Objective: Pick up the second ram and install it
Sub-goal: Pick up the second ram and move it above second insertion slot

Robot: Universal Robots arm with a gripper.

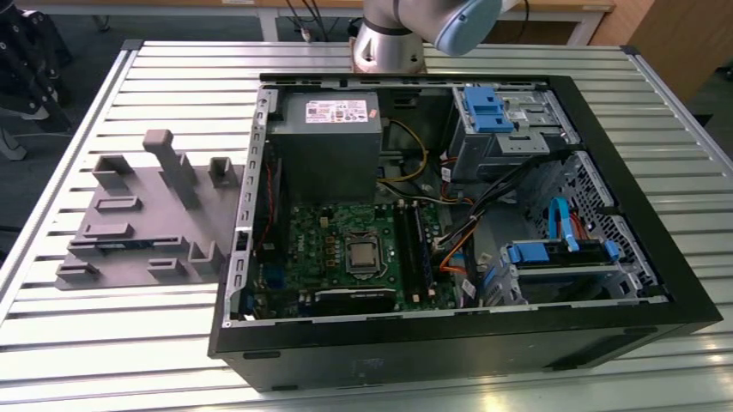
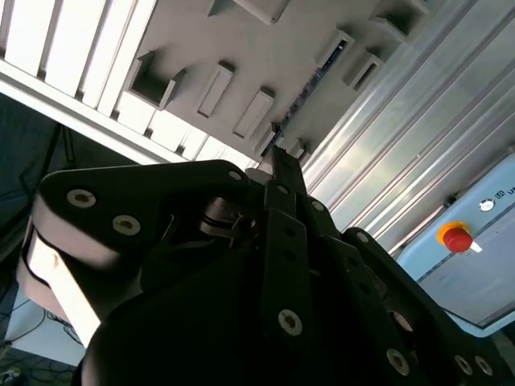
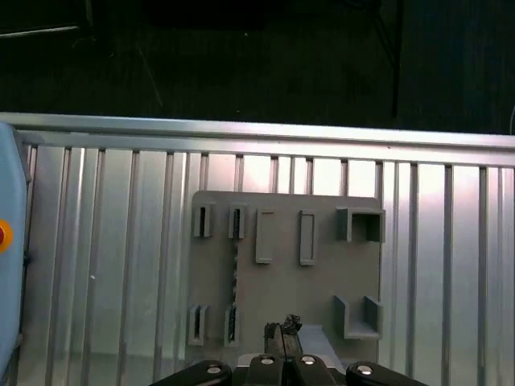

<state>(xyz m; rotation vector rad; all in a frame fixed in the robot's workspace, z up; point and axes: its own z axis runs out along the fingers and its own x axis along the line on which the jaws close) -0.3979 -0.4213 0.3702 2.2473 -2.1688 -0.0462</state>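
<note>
While gripper hovers, second ram nearby, untouched

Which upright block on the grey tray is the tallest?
The stepped post at the far edge of the tray in the exterior view. It rises well above the shorter blocks on either side of it.

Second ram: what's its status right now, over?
Gripper above the grey tray, jaws look shut, empty. Second ram sits in the tray, not yet picked up. Nothing seen blocking it.
</note>
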